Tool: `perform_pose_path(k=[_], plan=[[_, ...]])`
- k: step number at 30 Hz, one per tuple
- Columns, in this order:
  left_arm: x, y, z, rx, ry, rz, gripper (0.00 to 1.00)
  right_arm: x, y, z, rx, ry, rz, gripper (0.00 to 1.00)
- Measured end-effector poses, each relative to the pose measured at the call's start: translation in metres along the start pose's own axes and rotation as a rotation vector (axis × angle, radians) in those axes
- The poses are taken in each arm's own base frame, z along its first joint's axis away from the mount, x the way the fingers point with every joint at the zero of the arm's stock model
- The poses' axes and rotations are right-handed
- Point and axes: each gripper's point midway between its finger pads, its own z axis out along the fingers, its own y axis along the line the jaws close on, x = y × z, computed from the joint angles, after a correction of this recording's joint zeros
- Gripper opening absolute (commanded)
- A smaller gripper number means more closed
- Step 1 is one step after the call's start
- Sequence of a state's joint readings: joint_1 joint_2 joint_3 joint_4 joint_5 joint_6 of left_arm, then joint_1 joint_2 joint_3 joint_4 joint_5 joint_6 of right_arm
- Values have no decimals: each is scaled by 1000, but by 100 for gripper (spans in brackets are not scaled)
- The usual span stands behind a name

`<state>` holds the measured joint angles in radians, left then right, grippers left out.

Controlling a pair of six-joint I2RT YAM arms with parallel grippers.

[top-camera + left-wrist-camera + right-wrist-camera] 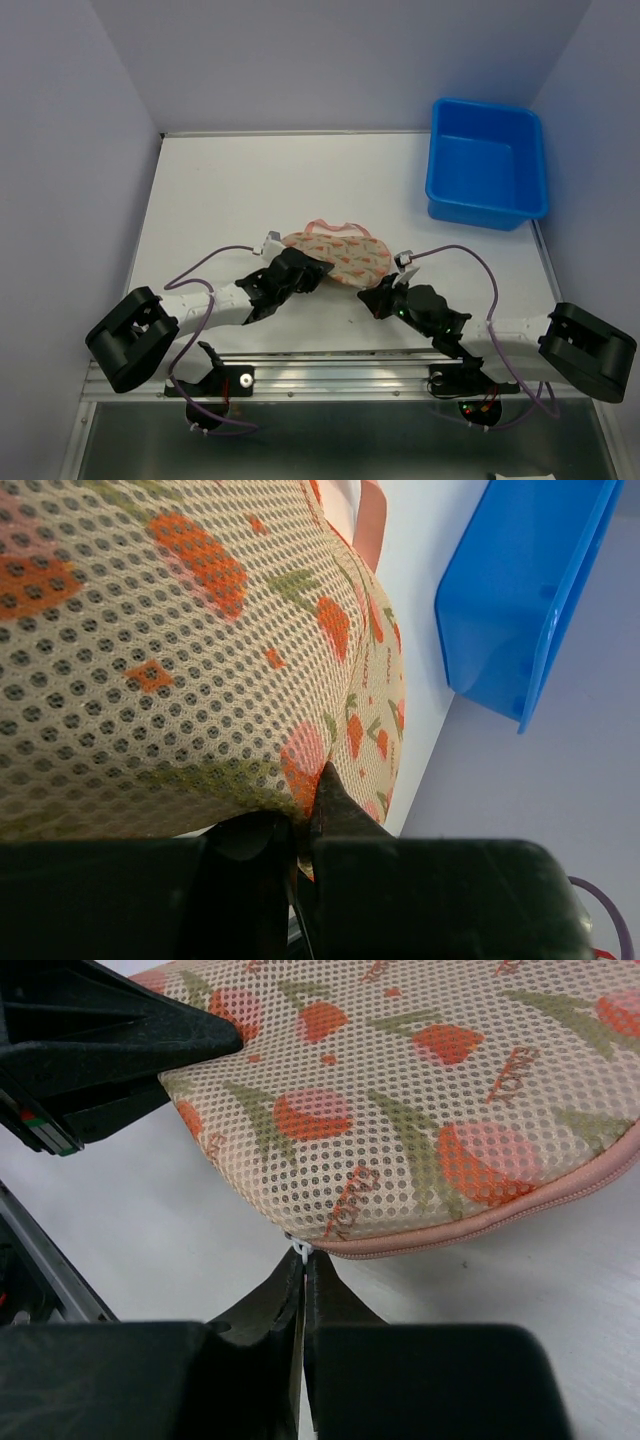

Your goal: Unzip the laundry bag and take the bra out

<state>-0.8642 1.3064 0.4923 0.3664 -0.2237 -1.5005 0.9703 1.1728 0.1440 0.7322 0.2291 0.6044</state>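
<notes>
The laundry bag [340,255] is held up over the table's middle, cream mesh with orange-pink print, and its pink strap [333,224] loops out behind. It looks zipped shut. My left gripper [318,272] is shut on the bag's near left edge; in the left wrist view the mesh [180,650] is pinched between the jaws [305,820]. My right gripper [372,298] is shut on the small white zip pull [303,1252] at the end of the pink zip edging [480,1228]. The bra is hidden.
A blue plastic tub [487,162] stands at the back right and shows in the left wrist view [520,590]. The left gripper's black body [110,1040] is close to the right gripper. Purple cables trail from both arms.
</notes>
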Motion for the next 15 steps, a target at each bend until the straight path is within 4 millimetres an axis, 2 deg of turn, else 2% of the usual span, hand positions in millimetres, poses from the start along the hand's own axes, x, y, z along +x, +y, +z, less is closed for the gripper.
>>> perform_pose_path(k=[8,13,15], plan=[[2,-1,-1,9,7,0,2,-16,1,-11,0,-57,6,1],[-3,14,-4,-6,12,23,2,-16,-12,-26,51,-56,26,1],[-12,23,-5,-13,8,32,2,-16,-16,-33,71,-52,43,1]])
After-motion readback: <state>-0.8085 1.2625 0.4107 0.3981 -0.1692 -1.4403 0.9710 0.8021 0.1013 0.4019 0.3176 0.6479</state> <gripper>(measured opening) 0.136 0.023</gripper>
